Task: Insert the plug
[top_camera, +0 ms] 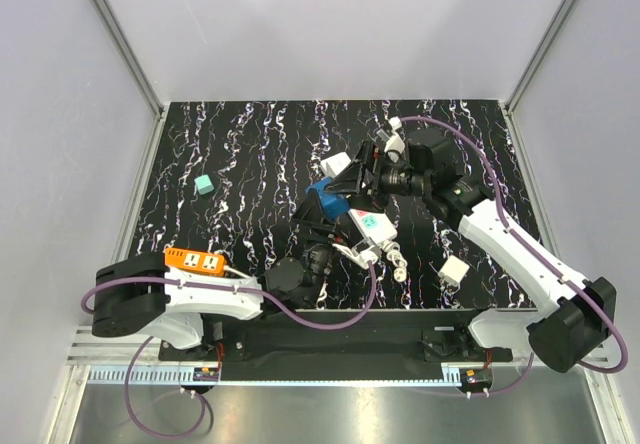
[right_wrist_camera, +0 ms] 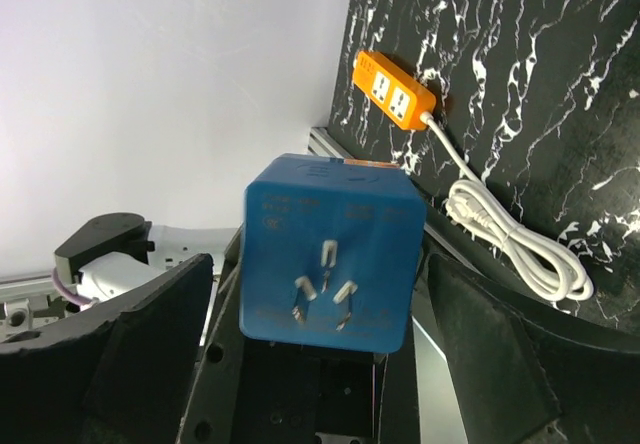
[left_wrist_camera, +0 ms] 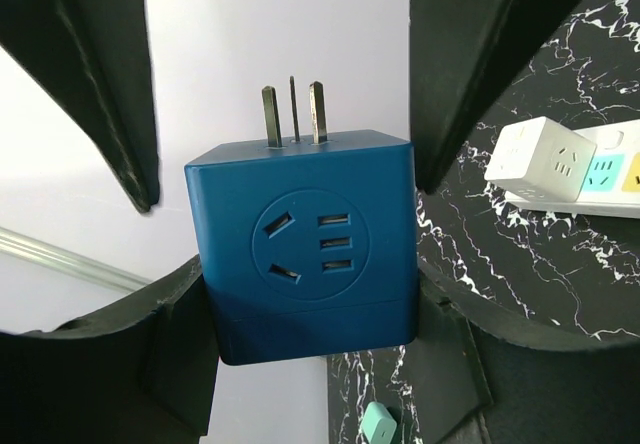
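The left tool (left_wrist_camera: pixel 312 329) is clamped on the plug (left_wrist_camera: pixel 300 234). Its matte black fingers (left_wrist_camera: pixel 170 354) press the cube's lower flanks and hold it above the middle of the worktop (top_camera: pixel 250 154). The plug is a boxy royal-blue block of smooth plastic with softly rounded edges. One face carries a round recessed panel with socket slots, and three flat metal prongs stand from the face turned away from the left wrist. Those prongs point at the right wrist camera. There the right tool (right_wrist_camera: pixel 318 284) is spread wide, with a dark finger (right_wrist_camera: pixel 150 344) on either side of the cube and a gap showing on both sides. From above, the two tools crowd together and cover most of the plug, so only a blue corner shows.

The worktop is a black slab veined with white, like marble. On it lies a white power strip (left_wrist_camera: pixel 610 179) with teal and yellow socket panels, cut off by the frame edge. A white cube adapter (left_wrist_camera: pixel 540 159) sits at its end; whether it is plugged in cannot be told. A pale teal cube (left_wrist_camera: pixel 378 426) is clipped by the bottom edge. An orange socket block (right_wrist_camera: pixel 397 87) lies flat near the worktop's edge, its white cord (right_wrist_camera: pixel 510 234) gathered in a loose coil.
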### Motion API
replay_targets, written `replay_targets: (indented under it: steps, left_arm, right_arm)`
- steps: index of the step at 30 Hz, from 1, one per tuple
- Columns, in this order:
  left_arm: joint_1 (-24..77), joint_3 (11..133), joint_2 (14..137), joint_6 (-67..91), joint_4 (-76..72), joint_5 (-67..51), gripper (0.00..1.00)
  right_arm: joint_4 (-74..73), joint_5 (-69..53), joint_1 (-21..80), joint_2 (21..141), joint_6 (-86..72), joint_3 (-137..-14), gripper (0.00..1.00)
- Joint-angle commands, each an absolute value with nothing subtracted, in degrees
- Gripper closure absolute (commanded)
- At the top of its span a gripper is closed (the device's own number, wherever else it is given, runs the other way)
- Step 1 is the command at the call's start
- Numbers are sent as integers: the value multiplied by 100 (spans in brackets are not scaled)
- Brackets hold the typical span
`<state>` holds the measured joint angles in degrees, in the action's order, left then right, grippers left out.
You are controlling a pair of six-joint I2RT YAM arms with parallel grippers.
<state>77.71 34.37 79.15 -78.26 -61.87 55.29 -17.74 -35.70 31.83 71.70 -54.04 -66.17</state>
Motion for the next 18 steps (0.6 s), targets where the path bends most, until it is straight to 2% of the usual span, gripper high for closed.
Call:
replay_targets:
  steps: [1,2,5,6,8,10,12,14,16,18]
  left_arm:
    - [7849,3700,7971,-8068,-6969,5467,100]
    - [7857,3709,8024,-8164,-7109,5475,100]
    - [7849,3700,8025,-8165,-7145,5476,100]
    - [7857,3691,8016,-8139,-7128,5476,100]
    - [7857,3709,7998,-7982,-7015,5467,99]
    - [7840,3744,7998,-7814,-6944,5502,66]
    - [7814,3788,7981,-7428,-6681,5633,14]
    - [7813,3823,7832,-6798,-6025,5739,2]
    - [7822,3910,7473,-6104,-5190,5704,1]
    - [7805,4025,7112,-4689,-3522,5389,1]
  right_arm:
    - [-2004,-3779,3278,7312,-5160,-6680,7]
    - [-2030,-3718,3278,7286,-5116,-6680,9]
    - [-2118,-3622,3278,7277,-5028,-6697,25]
    - [-2144,-3639,3278,7277,-4993,-6715,45]
    - [-2136,-3578,3278,7251,-4966,-6724,68]
    - [-1978,-3481,3261,7155,-4913,-6671,96]
    - [-1794,-3366,3269,7058,-4791,-6714,100]
    - [-1697,-3322,3243,7049,-4615,-6794,100]
    - [-1626,-3331,3226,7058,-4440,-6942,100]
    - [-1565,-3322,3173,7066,-4351,-7057,100]
